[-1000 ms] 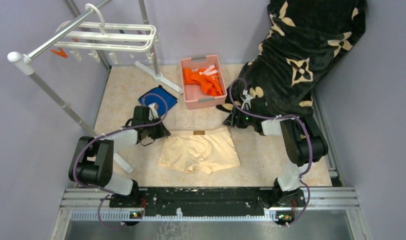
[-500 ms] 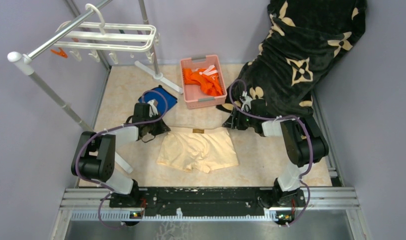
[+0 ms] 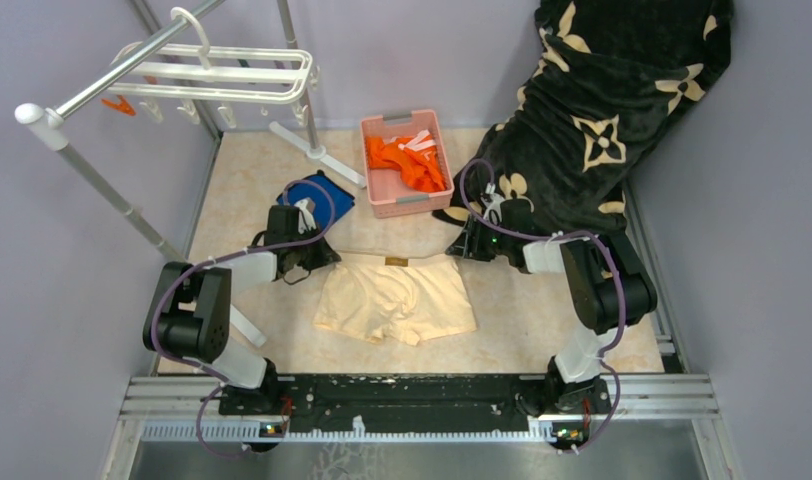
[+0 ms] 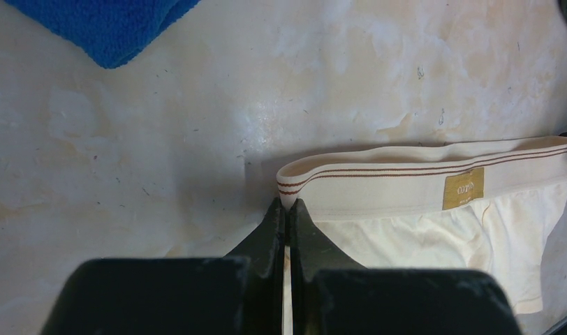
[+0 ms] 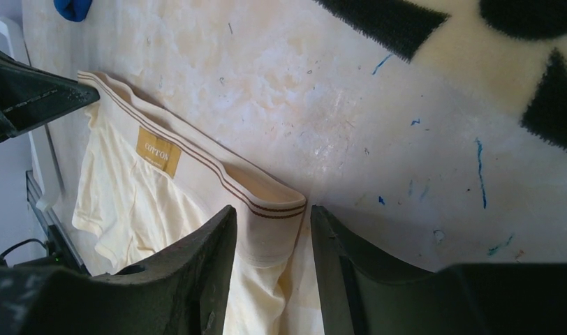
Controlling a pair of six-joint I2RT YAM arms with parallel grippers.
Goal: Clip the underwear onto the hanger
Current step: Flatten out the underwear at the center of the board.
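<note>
The pale peach underwear [image 3: 397, 298] lies flat on the floor between my arms, waistband at the far side with a gold label [image 4: 464, 188]. My left gripper [image 3: 327, 262] is shut on the waistband's left corner [image 4: 288, 204], which is pinched up between the fingertips. At the waistband's right corner, my right gripper [image 3: 460, 248] stands open, a finger on each side of the raised fold [image 5: 270, 213], not touching it. The white hanger [image 3: 222, 75] hangs from the rack pole at the far left, small clips dangling under it.
A pink basket [image 3: 377, 170] with orange clothes sits behind the underwear. A blue folded cloth [image 3: 317, 200] lies by my left gripper. A black flowered blanket [image 3: 602, 110] covers the back right. The grey rack pole [image 3: 102, 185] and its white foot [image 3: 312, 150] stand at left.
The right gripper's jaws have narrowed around the waistband's right corner. The left gripper moved slightly back with its corner, and the underwear shifted a little.
</note>
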